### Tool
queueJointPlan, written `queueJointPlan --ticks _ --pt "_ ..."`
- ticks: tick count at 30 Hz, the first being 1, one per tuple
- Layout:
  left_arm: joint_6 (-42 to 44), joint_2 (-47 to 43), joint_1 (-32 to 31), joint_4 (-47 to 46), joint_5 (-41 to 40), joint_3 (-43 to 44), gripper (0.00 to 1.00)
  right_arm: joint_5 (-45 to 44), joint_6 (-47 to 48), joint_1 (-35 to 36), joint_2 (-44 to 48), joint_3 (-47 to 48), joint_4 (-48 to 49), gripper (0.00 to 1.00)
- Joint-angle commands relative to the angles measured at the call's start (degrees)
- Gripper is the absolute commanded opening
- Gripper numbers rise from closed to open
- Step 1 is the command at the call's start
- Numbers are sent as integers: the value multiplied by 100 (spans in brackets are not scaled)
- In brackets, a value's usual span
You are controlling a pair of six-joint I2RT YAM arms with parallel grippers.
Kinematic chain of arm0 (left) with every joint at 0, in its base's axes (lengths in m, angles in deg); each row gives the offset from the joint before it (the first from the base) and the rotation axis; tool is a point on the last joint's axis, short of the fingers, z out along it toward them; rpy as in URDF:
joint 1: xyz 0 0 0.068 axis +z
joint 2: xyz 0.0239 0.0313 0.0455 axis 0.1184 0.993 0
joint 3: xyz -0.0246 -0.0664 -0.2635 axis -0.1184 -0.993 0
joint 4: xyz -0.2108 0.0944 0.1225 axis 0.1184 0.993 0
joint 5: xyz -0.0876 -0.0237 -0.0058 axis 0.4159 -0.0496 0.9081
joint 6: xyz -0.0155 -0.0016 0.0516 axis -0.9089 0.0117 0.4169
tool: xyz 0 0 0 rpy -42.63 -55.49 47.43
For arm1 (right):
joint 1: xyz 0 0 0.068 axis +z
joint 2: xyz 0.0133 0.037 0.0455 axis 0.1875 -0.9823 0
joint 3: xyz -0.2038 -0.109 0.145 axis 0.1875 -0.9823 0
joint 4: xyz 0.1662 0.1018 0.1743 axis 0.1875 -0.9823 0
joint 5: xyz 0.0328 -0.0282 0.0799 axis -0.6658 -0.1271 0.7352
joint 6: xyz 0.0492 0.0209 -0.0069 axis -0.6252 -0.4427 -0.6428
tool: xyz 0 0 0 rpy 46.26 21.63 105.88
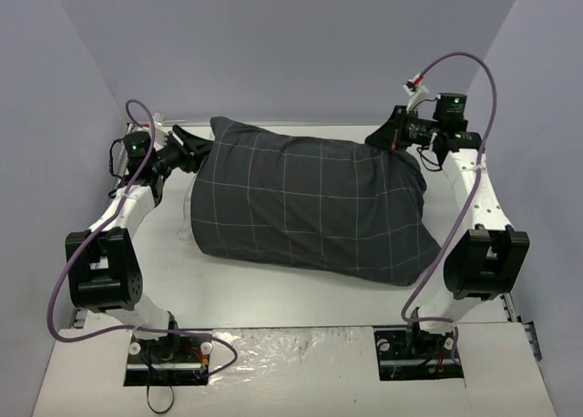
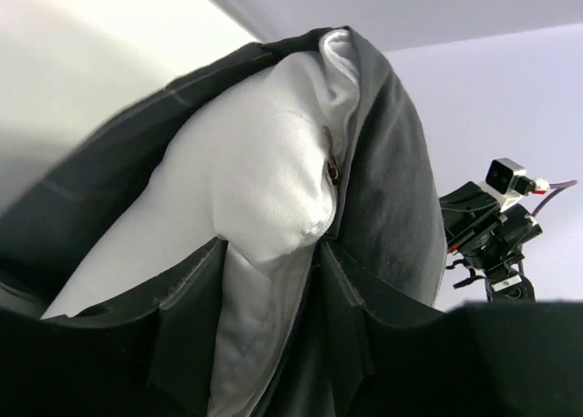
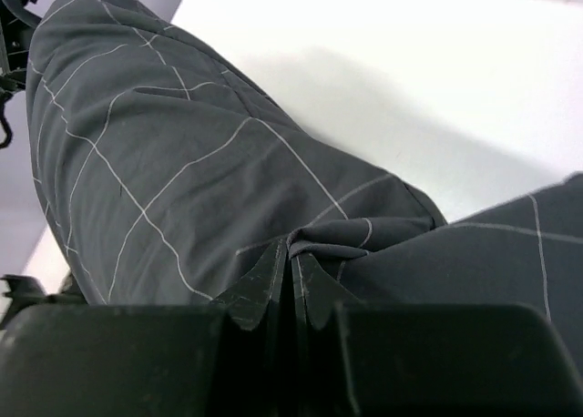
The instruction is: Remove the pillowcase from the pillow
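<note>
The pillowcase (image 1: 310,203), dark charcoal with a pale grid, is held up over the middle of the white table with the pillow inside it. In the top view the pillow is mostly hidden. In the left wrist view the white pillow (image 2: 264,162) bulges out of the pillowcase's (image 2: 392,189) open end. My left gripper (image 1: 194,149) is at the far left corner. Its jaws (image 2: 271,246) are partly open around a fold of the white pillow. My right gripper (image 1: 392,135) is at the far right corner. It (image 3: 291,250) is shut on a pinch of pillowcase (image 3: 182,162) fabric.
The white table (image 1: 273,299) is boxed in by pale walls at the back and both sides. A shiny sheet (image 1: 301,344) lies at the near edge between the arm bases. Purple cables loop beside each arm. The right arm (image 2: 492,226) shows in the left wrist view.
</note>
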Motion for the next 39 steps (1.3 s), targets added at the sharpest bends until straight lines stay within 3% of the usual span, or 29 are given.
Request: queueJointPlan --ticks 1,7,11,15,18,21,27,39 --pt "-50 -646 -251 -635 172 337 40 628 758 -243 526 460 260 0" --pt "302 -1085 -462 -1213 136 -758 31 743 1979 -420 1158 -189 216 0" --pt "434 -1367 -752 -1662 163 -1437 31 435 3015 -411 1659 -1006 -159 0" --pt "644 -1613 -866 -1883 198 -1869 59 268 3465 -420 1818 -1454 -478 0" --pt "776 -1728 -884 -1936 189 -2054 67 285 3457 -420 1959 -1640 -478 0" --pt "891 -1728 -884 -1857 137 -2071 68 294 3449 -420 2029 -1702 -478 0" --pt "1918 -1728 -709 310 -873 -1694 68 268 3536 -420 2135 -1720 -575 0" --pt "2684 -1957 294 1580 -1156 -1614 72 215 3633 -420 2065 -1808 -601 0"
